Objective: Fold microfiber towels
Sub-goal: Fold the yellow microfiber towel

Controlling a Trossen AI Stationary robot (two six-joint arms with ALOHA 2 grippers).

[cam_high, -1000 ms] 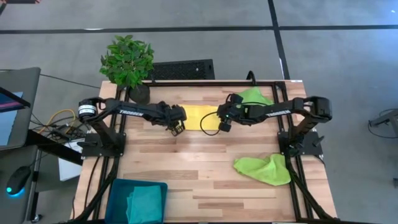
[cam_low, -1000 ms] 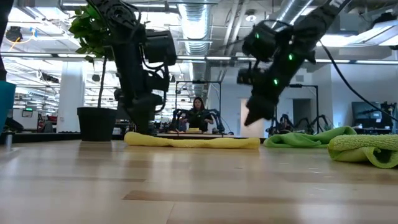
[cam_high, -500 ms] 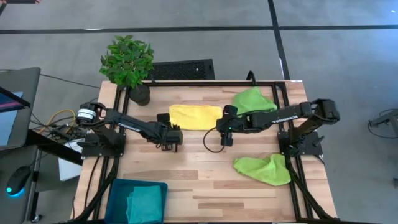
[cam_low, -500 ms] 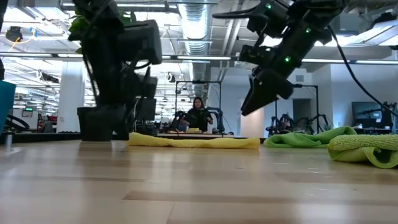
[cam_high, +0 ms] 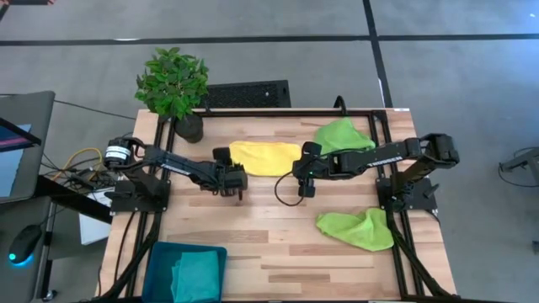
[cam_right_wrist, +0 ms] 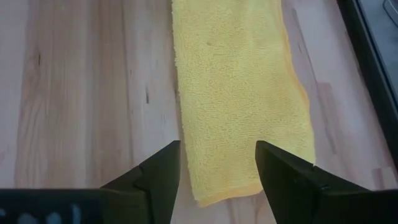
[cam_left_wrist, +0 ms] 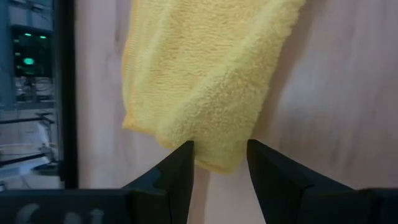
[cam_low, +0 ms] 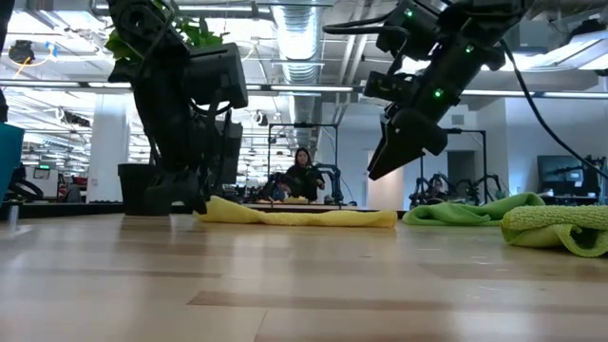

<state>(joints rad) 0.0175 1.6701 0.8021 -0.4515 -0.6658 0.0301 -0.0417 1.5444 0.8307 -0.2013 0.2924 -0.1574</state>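
At the lower left of the high view a dark teal tray sits on the desk with the teal towel in it. To the lower right lies a crumpled lime green towel. In mid-frame the folded yellow towel lies flat between both claws. The left claw hangs low at the towel's left corner, fingers apart and empty. The right claw hovers just off its right end, fingers apart, empty too. Farther up, the second lime green towel lies under the right arm, and a potted plant stands at the upper left corner.
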